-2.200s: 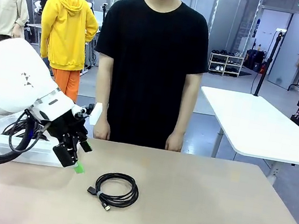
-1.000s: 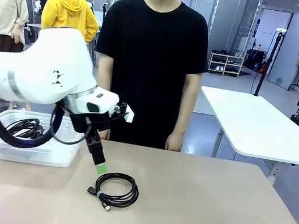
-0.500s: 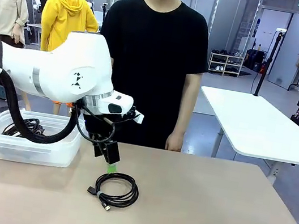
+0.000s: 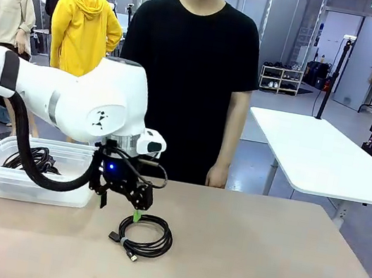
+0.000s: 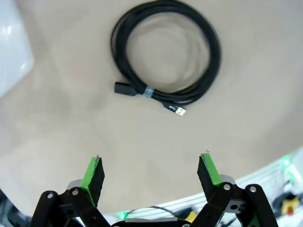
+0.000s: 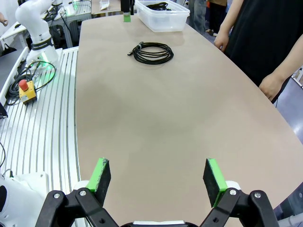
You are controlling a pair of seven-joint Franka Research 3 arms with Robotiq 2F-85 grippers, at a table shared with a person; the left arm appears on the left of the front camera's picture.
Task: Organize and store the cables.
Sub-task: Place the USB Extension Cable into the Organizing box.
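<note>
One cable (image 4: 146,236), a thin black cord wound as a round coil, lies flat on the tan table (image 4: 258,265) left of centre. My left gripper (image 4: 134,210) hangs open just above the coil's far-left edge, fingers pointing down. In the left wrist view the cable (image 5: 142,90) lies ahead of the open left gripper (image 5: 151,166), with bare table between the green pads. More coiled cables (image 4: 31,157) rest in the clear plastic bin (image 4: 35,187). My right gripper (image 6: 158,172) stands open over the table's near right end, far from the cable (image 6: 163,57).
A person in a black shirt stands at the far edge, hands (image 4: 127,163) hanging by the table rim. The bin sits at the table's left end, close to my left arm. In the right wrist view the person's hand (image 6: 270,86) is beside the table edge.
My left arm has swung right from the bin to above the coil and has come lower, the gripper staying open. The coil has not moved.
</note>
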